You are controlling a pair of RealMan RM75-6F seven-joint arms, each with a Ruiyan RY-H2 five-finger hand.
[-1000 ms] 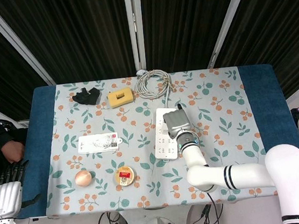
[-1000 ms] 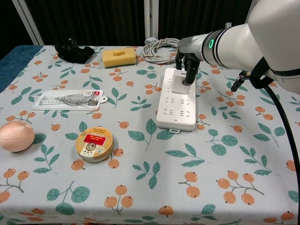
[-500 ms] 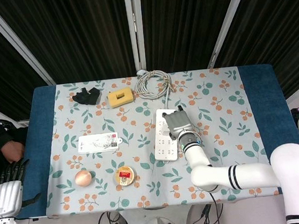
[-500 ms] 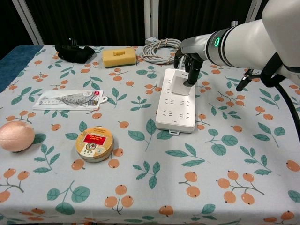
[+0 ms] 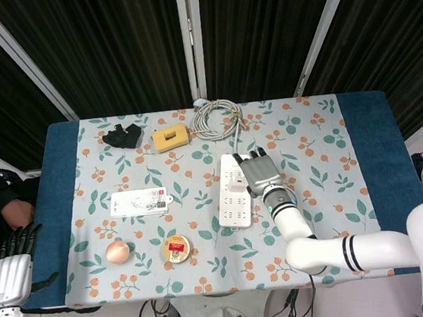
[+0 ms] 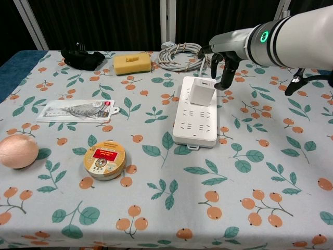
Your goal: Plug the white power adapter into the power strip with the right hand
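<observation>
In the head view, the strip point(image 5: 233, 190) lies lengthwise near the middle of the tabletop point(image 5: 322, 192), on a cloth printed with leaves and orange berries. The adapter point(image 5: 234, 177) stands plugged into the strip's far half. The right hand point(image 5: 260, 172) hovers just beside the adapter on its right, fingers point(image 5: 255, 154) spread and pointing away from the robot, holding nothing. The left hand point(image 5: 10, 266) hangs off the tabletop's near left corner, fingers apart and empty. Beyond the strip lies a coiled cable point(image 5: 217, 117); to the left are a sponge point(image 5: 171, 138), a black object point(image 5: 122, 135), a flat packet point(image 5: 139, 202), a pinkish ball point(image 5: 118, 252) and a round tin point(image 5: 176, 249).

In the chest view, the adapter point(image 6: 199, 92) sits upright in the strip point(image 6: 195, 112), its face toward the camera. The right hand point(image 6: 224, 67) hangs just right of it with fingers point(image 6: 227, 73) pointing down, apart from the adapter. The left hand does not show here.
</observation>
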